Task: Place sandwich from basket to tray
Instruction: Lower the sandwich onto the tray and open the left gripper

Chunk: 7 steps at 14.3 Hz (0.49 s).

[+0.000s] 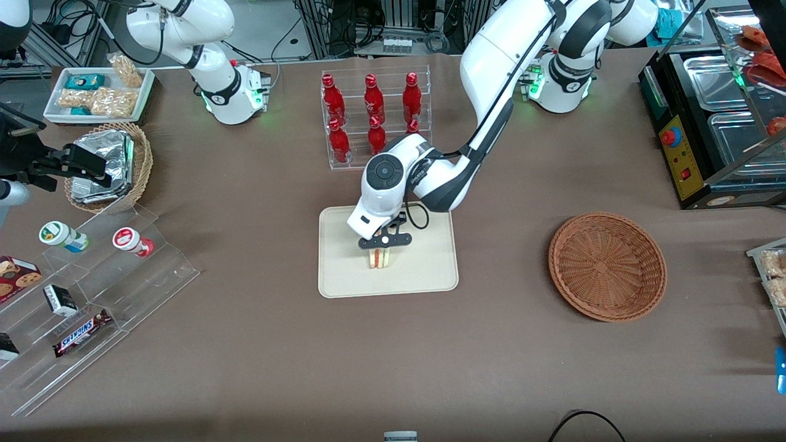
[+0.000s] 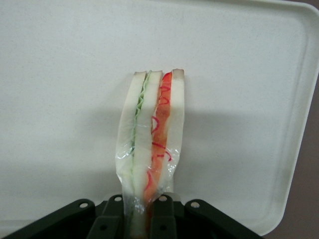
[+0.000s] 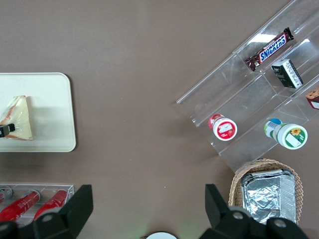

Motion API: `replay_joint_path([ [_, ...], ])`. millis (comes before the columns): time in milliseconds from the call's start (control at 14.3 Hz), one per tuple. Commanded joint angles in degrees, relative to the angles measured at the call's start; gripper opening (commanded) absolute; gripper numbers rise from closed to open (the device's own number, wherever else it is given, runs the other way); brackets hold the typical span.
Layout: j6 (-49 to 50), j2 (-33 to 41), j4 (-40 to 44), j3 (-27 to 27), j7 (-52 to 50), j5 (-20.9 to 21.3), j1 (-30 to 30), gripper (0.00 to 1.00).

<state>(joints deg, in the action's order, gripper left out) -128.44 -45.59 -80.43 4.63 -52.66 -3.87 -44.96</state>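
Brown cloth covers the table, with the tray near its middle and the basket well apart from it, toward the working arm's end. Over the tray hangs the gripper, its fingers drawn close and clamped on the top of the sandwich. In the left wrist view the wedge stands edge-on below the fingers, green layer beside red, wrap creased where it is pinched. Its lower end is at the tray surface, though whether it touches cannot be told. The wedge sits roughly mid-tray, with bare tray all round it up to the rim. The bottle rack stands farther from the front camera than the tray, close beside the arm's wrist. Bare cloth lies between tray and basket, and nearer the front camera.
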Motion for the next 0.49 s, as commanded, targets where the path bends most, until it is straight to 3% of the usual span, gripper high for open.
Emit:
replay_joint_path([
  [0,0.9,0.4,1.2,-0.5,-1.0,2.6,-0.4,1.00],
  [280,2.3,4.1,1.1,-1.1,-0.9,3.3,-0.1,1.00],
  [420,7.8,8.2,0.8,-3.0,-1.1,6.2,-0.4,1.00],
])
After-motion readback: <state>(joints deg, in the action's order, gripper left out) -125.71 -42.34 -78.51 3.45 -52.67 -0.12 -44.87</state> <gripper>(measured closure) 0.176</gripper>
